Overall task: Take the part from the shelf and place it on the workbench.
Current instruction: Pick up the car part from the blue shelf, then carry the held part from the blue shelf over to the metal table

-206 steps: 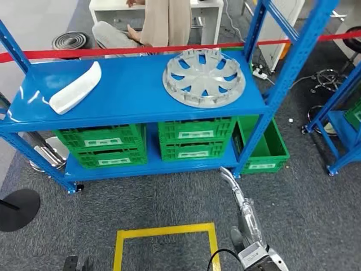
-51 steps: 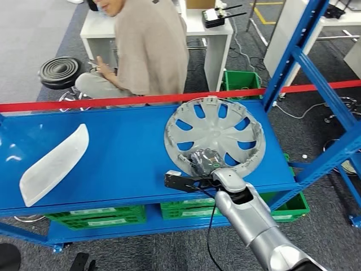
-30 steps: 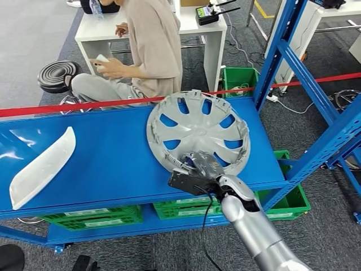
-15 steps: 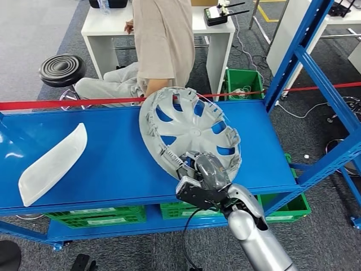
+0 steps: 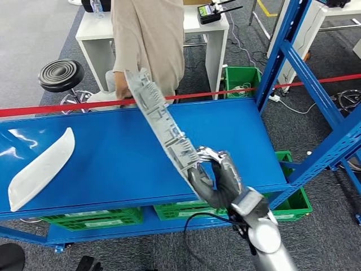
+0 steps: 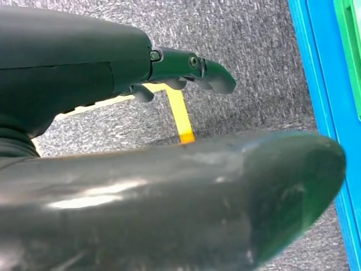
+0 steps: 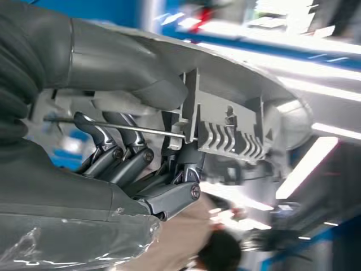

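The right hand (image 5: 215,180) grips the grey plastic hubcap (image 5: 162,124) by its ribbed rim, lifted above the glossy blue shelf (image 5: 127,152). The disc stands edge-on, steeply tilted, its long axis rising away from the hand toward the shelf's rear edge. The left hand (image 6: 183,73) holds nothing, fingers loosely extended over grey carpet.

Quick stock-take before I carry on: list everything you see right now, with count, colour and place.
Round plastic wheel cover: one, silver-grey, tilted on edge above the shelf, gripped at its rim.
Curved plastic trim piece: one, white, on the shelf's left part.
Metal shelf: one, blue.
Plastic crates: several, green, under the shelf.
Barrier tape: red, behind the shelf.
Person: one, beige top, behind the tape.
Right hand: grips the cover.
Left hand: holds nothing, above the floor.
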